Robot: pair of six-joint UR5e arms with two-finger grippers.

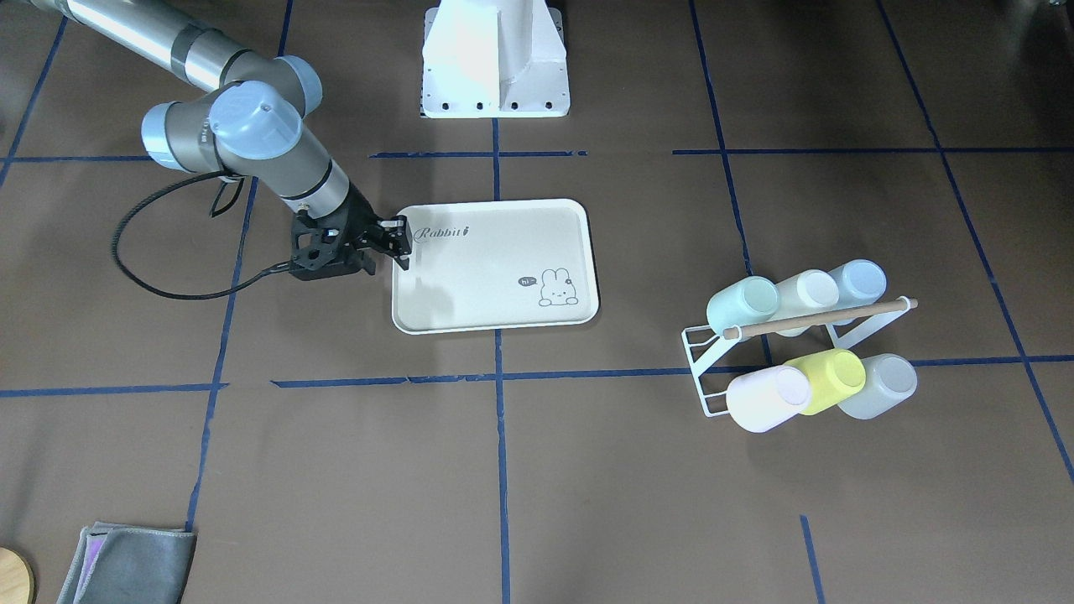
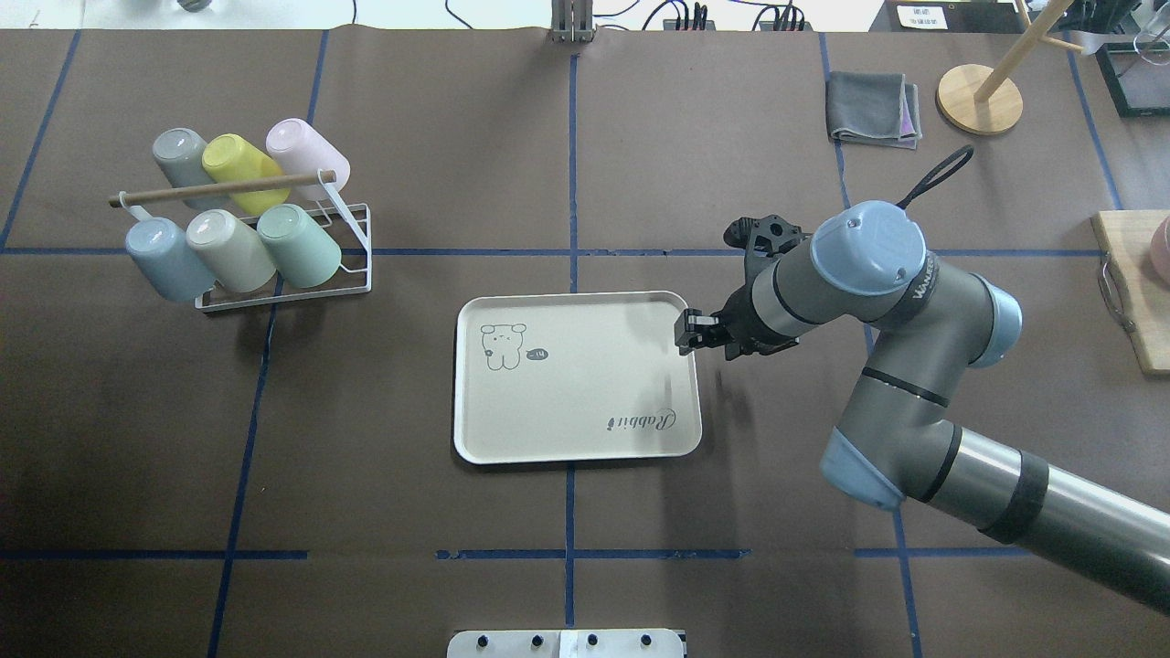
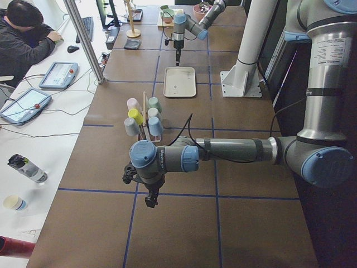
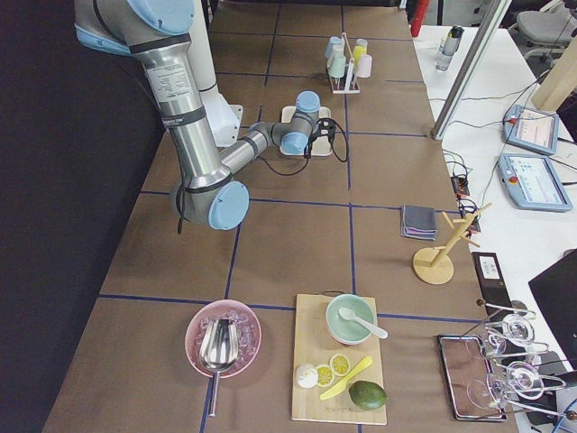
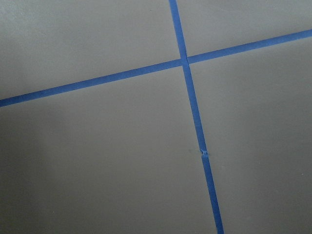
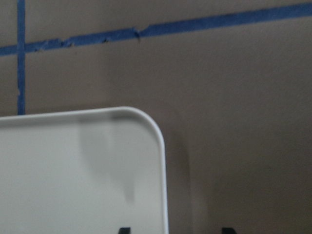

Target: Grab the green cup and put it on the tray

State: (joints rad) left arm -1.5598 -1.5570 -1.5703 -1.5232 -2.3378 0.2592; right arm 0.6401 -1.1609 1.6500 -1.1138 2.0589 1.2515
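The green cup (image 2: pixel 300 245) lies on its side on a white wire rack (image 2: pixel 352 245) at the table's left, beside a cream and a pale blue cup; it also shows in the front view (image 1: pixel 742 304). The cream tray (image 2: pixel 576 376) lies flat at mid-table, with nothing on it. My right gripper (image 2: pixel 686 331) is open and empty at the tray's right rim. In the right wrist view its fingertips (image 6: pixel 124 229) stand on either side of the rim of the tray (image 6: pixel 73 175). My left gripper (image 3: pixel 150 200) hangs over bare table far from the rack; I cannot tell whether it is open or shut.
The rack also holds grey, yellow-green (image 2: pixel 239 164) and pink cups under a wooden rod. A folded grey cloth (image 2: pixel 873 110) and a wooden stand (image 2: pixel 978 99) are at the far right. A cutting board (image 2: pixel 1129 292) lies at the right edge.
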